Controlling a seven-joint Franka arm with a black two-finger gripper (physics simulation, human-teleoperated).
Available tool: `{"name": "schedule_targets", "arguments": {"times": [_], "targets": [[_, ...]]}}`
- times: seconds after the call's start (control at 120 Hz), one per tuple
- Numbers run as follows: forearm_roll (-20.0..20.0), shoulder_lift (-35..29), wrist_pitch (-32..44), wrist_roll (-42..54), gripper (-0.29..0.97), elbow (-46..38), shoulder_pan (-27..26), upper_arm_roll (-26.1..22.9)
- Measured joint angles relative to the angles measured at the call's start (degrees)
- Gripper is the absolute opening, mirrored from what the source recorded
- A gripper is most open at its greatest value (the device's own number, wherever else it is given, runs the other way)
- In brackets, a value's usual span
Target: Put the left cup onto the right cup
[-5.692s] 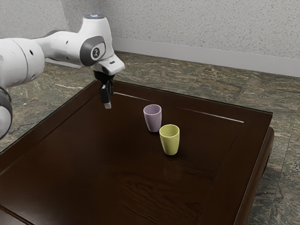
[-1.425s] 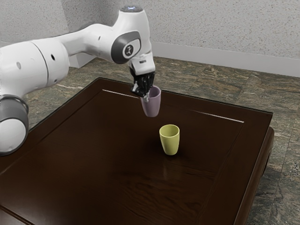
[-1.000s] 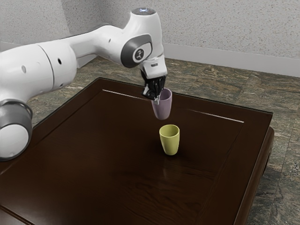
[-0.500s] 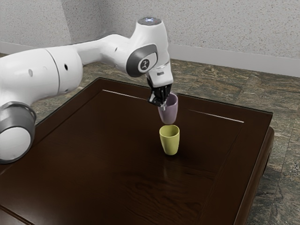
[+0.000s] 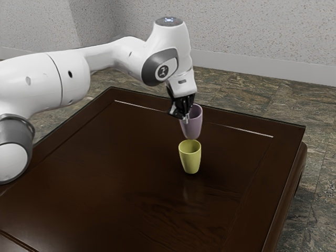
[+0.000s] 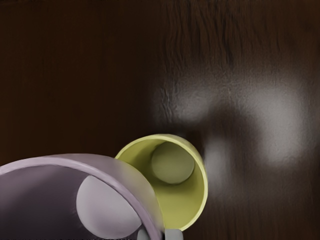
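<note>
Dark wooden table (image 5: 105, 178), one cup standing on it.
A yellow-green cup (image 5: 189, 156) stands upright on the glossy top, mouth open upward, a little toward the exterior view's right of the middle.

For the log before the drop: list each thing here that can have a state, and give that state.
lilac cup: empty, lifted off the table, gripped at its rim, hanging close above the yellow-green cup's mouth, not yet seated in it.
yellow-green cup: empty, standing upright on the table, mouth up.
gripper: shut on the lilac cup's rim.
</note>
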Motion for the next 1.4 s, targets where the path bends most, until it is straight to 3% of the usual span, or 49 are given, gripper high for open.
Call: {"name": "schedule_targets", "arguments": {"times": [0.575,0.767,0.908,1.108,1.4], "targets": [[0.0,-0.8,0.1,-2.3,-0.11,-4.9,-0.6,0.0],[1.4,-0.5,-0.1,-2.5,0.3,-4.3,-0.6,0.0],[1.8,-0.7,-0.3,-2.7,0.48,-4.2,-0.6,0.0],[1.8,-1.4,-1.0,-2.9,0.6,-4.2,0.0,0.0],[1.1,-6.5,-3.8,-4.0,0.66,-4.9,0.7,0.0]]}}
